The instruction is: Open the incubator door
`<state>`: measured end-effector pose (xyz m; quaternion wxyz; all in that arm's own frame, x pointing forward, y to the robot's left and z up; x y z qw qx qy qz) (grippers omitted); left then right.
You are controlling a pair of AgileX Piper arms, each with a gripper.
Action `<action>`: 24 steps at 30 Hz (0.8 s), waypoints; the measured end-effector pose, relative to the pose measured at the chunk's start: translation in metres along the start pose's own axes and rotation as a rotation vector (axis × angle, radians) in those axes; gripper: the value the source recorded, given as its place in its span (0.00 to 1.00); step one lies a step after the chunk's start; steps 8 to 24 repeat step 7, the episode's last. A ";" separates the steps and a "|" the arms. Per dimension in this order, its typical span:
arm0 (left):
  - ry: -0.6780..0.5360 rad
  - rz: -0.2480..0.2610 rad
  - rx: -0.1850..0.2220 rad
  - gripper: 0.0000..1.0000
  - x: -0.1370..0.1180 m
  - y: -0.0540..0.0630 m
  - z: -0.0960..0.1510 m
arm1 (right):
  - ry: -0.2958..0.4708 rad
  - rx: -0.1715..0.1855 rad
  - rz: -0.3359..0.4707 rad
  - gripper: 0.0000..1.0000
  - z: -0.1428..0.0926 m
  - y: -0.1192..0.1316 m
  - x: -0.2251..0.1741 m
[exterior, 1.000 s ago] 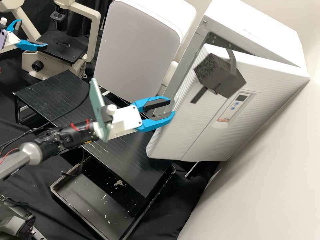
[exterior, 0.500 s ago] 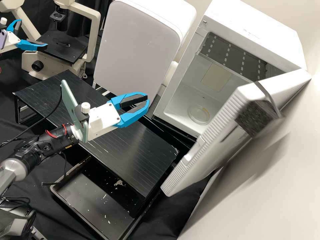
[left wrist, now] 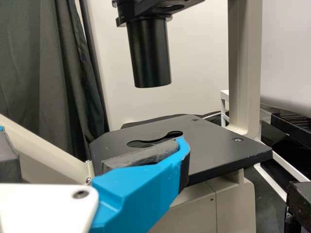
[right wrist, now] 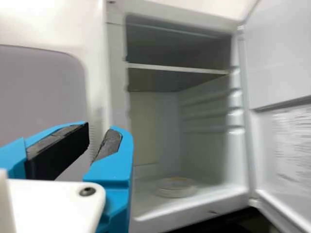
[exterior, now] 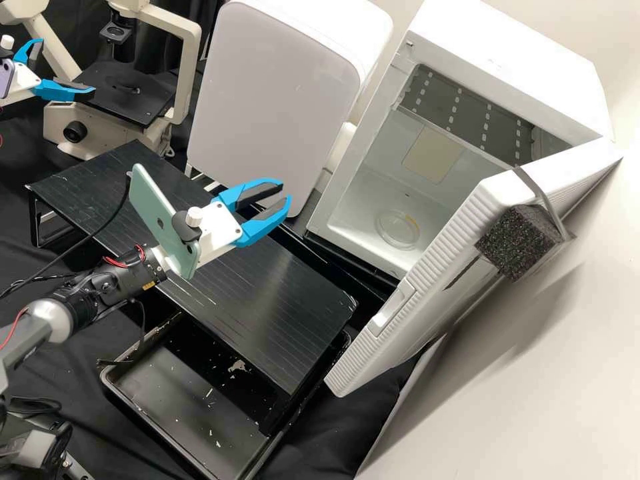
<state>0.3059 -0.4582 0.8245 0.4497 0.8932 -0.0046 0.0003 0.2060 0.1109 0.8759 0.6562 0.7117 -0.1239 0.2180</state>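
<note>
The incubator door (exterior: pixel 435 279) has swung wide open.

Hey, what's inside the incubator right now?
Inside the incubator, a clear round dish sits on the floor, below a shelf. Whether anything lies far back on the shelf can't be told: its front edge and the incubator's roof cover that part.
</note>
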 end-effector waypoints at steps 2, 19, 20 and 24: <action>0.000 0.000 0.000 1.00 0.000 0.000 0.000 | 0.023 0.033 -0.028 1.00 0.004 -0.005 -0.001; 0.000 0.000 0.000 1.00 0.000 0.000 0.000 | 0.043 0.078 -0.070 1.00 0.009 -0.011 -0.003; 0.000 0.000 0.000 1.00 0.000 0.000 0.000 | 0.043 0.078 -0.070 1.00 0.009 -0.011 -0.003; 0.000 0.000 0.000 1.00 0.000 0.000 0.000 | 0.043 0.078 -0.070 1.00 0.009 -0.011 -0.003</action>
